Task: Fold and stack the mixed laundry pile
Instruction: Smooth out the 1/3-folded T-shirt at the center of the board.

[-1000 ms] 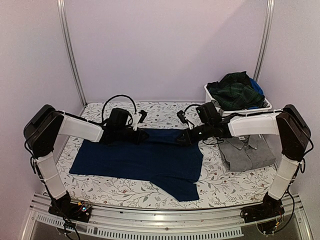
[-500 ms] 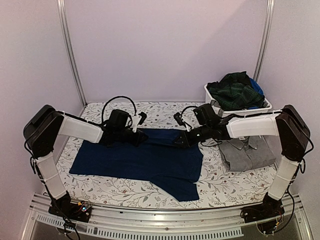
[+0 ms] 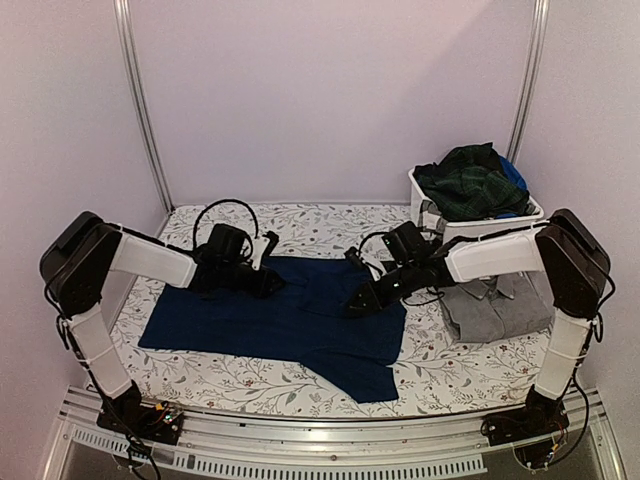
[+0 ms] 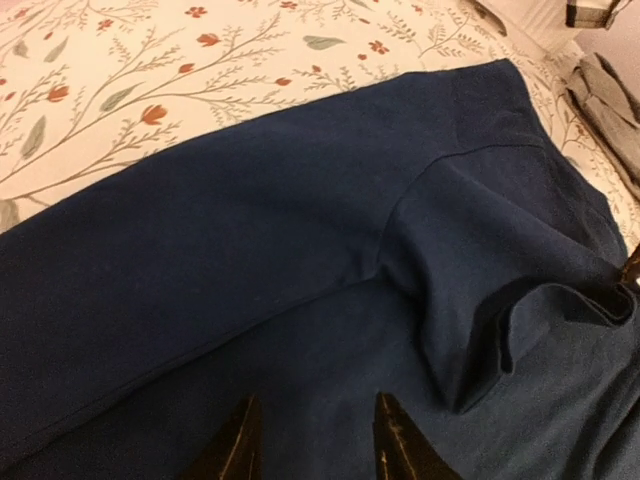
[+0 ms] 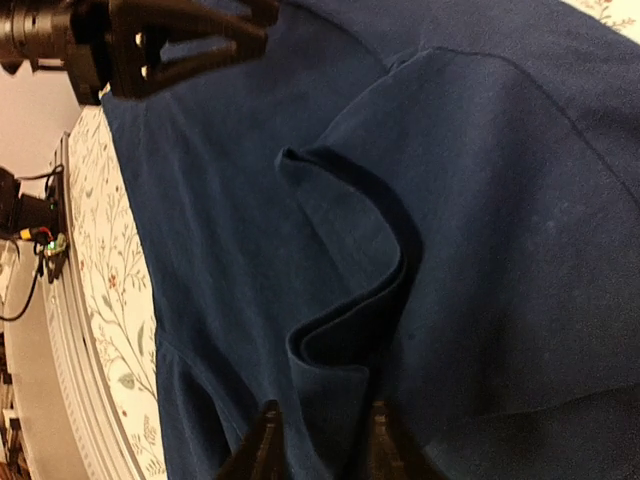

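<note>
Top external, centre frame: navy garment [image 3: 290, 320] spread on the surface [image 3: 330, 225], mid-fold, one ridge being released by the right hand [image 3: 358, 303], left hand [image 3: 265, 285] low on it, grip impossible to tell; grey garment [image 3: 497, 305] seemingly folded at right, plaid garment [image 3: 470, 185] unfolded in the bin [image 3: 418, 185], upper right.

White bin [image 3: 532, 209]: far right corner of surface, against back wall [image 3: 330, 100]. Floral cloth [image 3: 320, 220] [image 4: 150, 80] [image 5: 110, 270]: covers surface, red-and-green sprig print. Two metal posts, left [image 3: 140, 100] and right [image 3: 528, 80]. Slotted rail [image 3: 300, 440] along near edge. Circuit board [image 3: 165, 415] at rail's left end, lights lit.
</note>
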Controlling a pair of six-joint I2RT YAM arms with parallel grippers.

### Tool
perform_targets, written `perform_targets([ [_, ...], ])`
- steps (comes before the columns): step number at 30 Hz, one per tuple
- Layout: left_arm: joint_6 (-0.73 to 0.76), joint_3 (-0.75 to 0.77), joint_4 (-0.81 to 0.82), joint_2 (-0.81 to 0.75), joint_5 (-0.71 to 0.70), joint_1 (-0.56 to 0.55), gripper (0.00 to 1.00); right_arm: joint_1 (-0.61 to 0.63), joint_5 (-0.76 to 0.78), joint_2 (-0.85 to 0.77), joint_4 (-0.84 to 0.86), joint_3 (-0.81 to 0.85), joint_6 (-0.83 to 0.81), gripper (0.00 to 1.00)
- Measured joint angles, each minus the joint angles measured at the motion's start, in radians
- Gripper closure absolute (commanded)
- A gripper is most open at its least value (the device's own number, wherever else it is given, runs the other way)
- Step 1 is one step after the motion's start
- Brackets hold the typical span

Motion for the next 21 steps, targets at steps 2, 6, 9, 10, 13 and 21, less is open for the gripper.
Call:
perform_targets([
  [2,-0.018,-0.035,-0.002,-0.041,0.008,0.041,0.57,0.0,-0.018,0.0,-0.023,-0.013,-0.02,0.47],
  [6,-0.068,-0.056,-0.003,-0.124,0.003,0.135,0.57,-0.005,-0.032,-0.02,-0.062,-0.016,-0.054,0.46],
  [9,-0.122,-0.056,0.001,-0.163,0.003,0.219,0.55,-0.024,-0.028,-0.048,-0.075,-0.004,-0.071,0.46],
  [10,-0.14,-0.056,0.0,-0.171,0.0,0.25,0.54,-0.036,-0.023,-0.05,-0.077,0.008,-0.072,0.46],
  [13,-0.188,-0.054,-0.018,-0.177,-0.026,0.349,0.53,-0.083,0.019,-0.049,-0.08,0.046,-0.07,0.47],
  [21,-0.307,-0.042,-0.158,-0.17,-0.15,0.59,0.53,-0.125,0.15,0.066,-0.108,0.182,-0.056,0.48],
])
